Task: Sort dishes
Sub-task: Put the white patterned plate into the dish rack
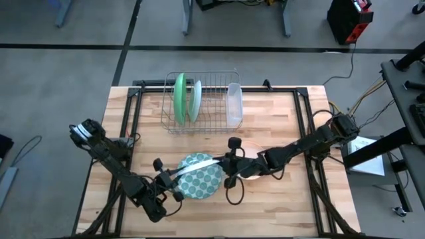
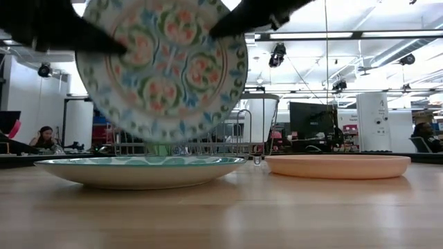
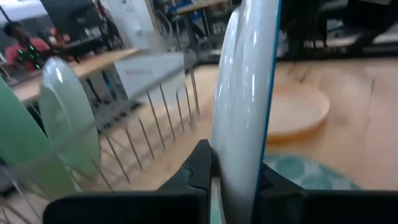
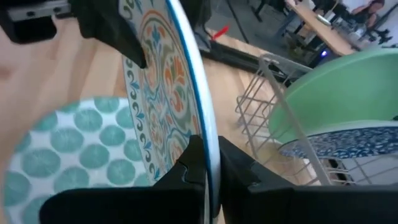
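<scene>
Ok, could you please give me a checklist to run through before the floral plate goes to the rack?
1. Left pincer shut on floral plate rim: ok.
2. Right pincer shut on the same plate: ok.
3. Plate upright, clear of the dotted plate below: ok.
4. Free rack slots beside the blue speckled plate: ok.
5. Peach bowl flat on table, off the path: ok.
6. One pincer's hold enough alone: cannot tell.

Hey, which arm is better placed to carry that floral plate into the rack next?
Probably right. The right hand and left hand both grip the upright floral plate, but the right sits nearer the wire rack's free slots.
</scene>
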